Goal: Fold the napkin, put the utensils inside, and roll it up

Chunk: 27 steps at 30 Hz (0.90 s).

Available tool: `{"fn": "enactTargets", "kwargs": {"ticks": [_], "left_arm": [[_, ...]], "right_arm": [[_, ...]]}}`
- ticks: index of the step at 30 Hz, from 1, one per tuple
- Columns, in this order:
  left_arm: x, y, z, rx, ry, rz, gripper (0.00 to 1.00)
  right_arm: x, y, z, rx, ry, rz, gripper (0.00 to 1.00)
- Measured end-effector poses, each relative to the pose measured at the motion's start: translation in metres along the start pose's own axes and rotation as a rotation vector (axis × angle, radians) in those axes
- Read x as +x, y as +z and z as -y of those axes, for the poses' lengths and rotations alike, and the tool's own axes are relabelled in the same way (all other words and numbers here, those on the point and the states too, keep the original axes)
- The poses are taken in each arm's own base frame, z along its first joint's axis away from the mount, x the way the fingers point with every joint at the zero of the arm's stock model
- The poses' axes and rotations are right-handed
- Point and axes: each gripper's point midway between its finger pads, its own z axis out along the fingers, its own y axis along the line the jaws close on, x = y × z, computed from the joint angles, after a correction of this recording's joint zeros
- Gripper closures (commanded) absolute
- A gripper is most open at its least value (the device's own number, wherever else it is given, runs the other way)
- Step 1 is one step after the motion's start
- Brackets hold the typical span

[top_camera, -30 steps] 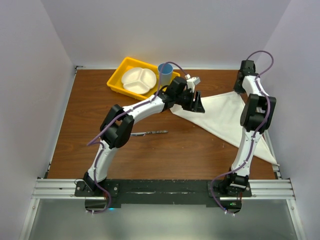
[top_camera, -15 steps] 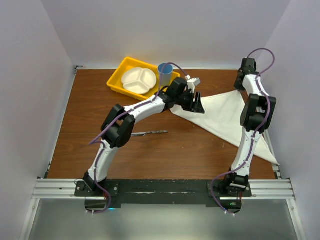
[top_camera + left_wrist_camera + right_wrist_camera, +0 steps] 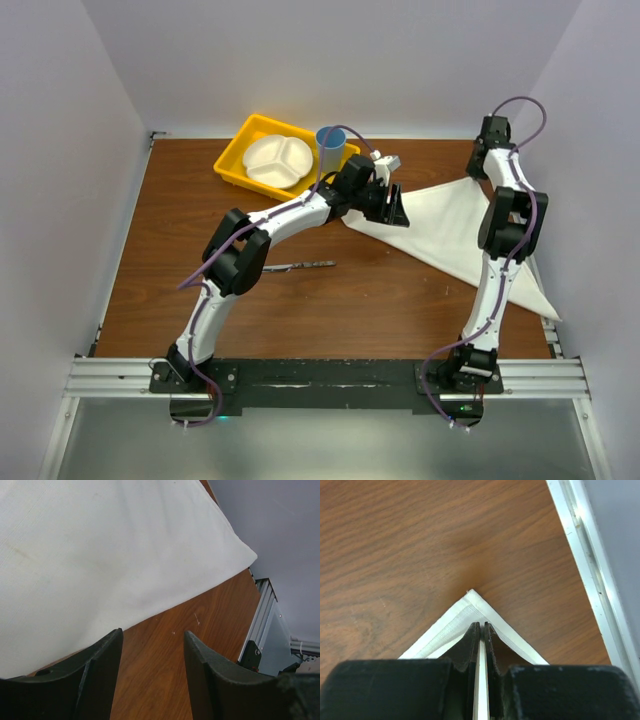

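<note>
The white napkin (image 3: 445, 230) lies as a flat triangle on the right of the wooden table. My right gripper (image 3: 478, 178) is at its far right corner. In the right wrist view that gripper (image 3: 481, 626) is shut on the hemmed napkin corner (image 3: 470, 605), with cloth running between the jaws. My left gripper (image 3: 397, 208) is over the napkin's left end. Seen from the left wrist, it (image 3: 152, 634) is open with only bare wood between the fingers (image 3: 100, 675), and the napkin's edge (image 3: 125, 555) lies just beyond them. The knife (image 3: 300, 266) lies alone on the wood, left of centre.
A yellow tray (image 3: 232, 165) at the back left holds a white divided plate (image 3: 277, 160), with a blue cup (image 3: 330, 150) beside it. White walls close in the table. A metal rail (image 3: 590, 575) runs along the right edge near the held corner.
The right arm has shifted slightly while gripping the corner, and the napkin's near right corner has crept a little along the table edge. The left arm has not moved.
</note>
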Motion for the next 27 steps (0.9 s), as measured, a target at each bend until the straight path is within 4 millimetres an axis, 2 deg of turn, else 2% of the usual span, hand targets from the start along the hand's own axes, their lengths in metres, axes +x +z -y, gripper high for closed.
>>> {"fn": "enactTargets", "kwargs": {"ticks": [5, 20, 24, 27], "left_arm": [[0.000, 0.000, -0.001, -0.003, 0.000, 0.002, 0.44], [-0.001, 0.002, -0.003, -0.009, -0.005, 0.004, 0.44], [-0.001, 0.002, -0.003, -0.010, -0.005, 0.005, 0.44], [-0.001, 0.002, -0.002, -0.010, -0.005, 0.005, 0.44]], "right_arm": [[0.007, 0.010, -0.003, -0.006, -0.003, -0.018, 1.00], [0.000, 0.010, -0.006, -0.019, 0.014, 0.008, 0.99], [-0.003, 0.007, -0.009, -0.038, 0.028, 0.016, 0.99], [-0.009, -0.005, -0.009, -0.047, 0.041, 0.030, 0.99]]}}
